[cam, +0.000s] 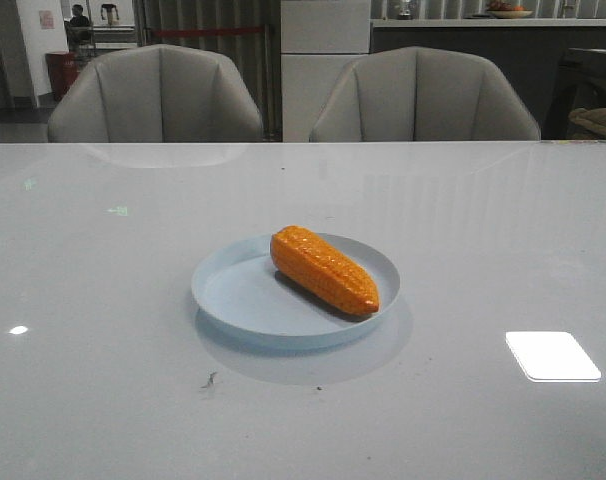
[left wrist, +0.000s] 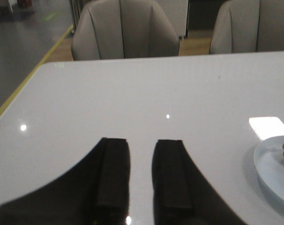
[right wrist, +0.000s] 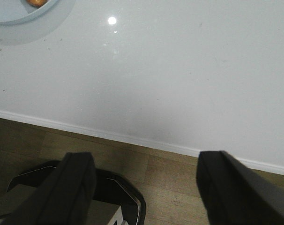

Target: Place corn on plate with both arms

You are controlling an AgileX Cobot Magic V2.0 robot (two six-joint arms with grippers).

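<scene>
1. The counter (cam: 103, 300), a glossy pale grey surface, is filling most of the front view and is carrying the plate near its middle; bright light patches are reflecting off it.
2. Two grey chairs are standing at the counter's far edge, the left chair (cam: 158, 95) and the right chair (cam: 423, 95) side by side and apart from each other.
3. The plate (cam: 233, 295), round, shallow and pale blue, is sitting flat on the counter and is holding a single item. Only an edge of it is showing in each wrist view.
4. The corn (cam: 325, 270), orange-yellow with bumpy kernel rows, is lying inside the plate on its side, running diagonally, its tapered end pointing toward the near right rim and its blunt end toward the far side. It is occupying the right half of the plate, leaving the left half bare.
5. The left tool (left wrist: 141, 173) is hovering over bare counter, its two dark fingers parted with a narrow gap and gripping nothing; the plate is lying well apart from it.
6. The right tool (right wrist: 146, 187) is hanging past the counter's near edge above a wooden floor (right wrist: 170, 173), its fingers spread wide and empty.
</scene>
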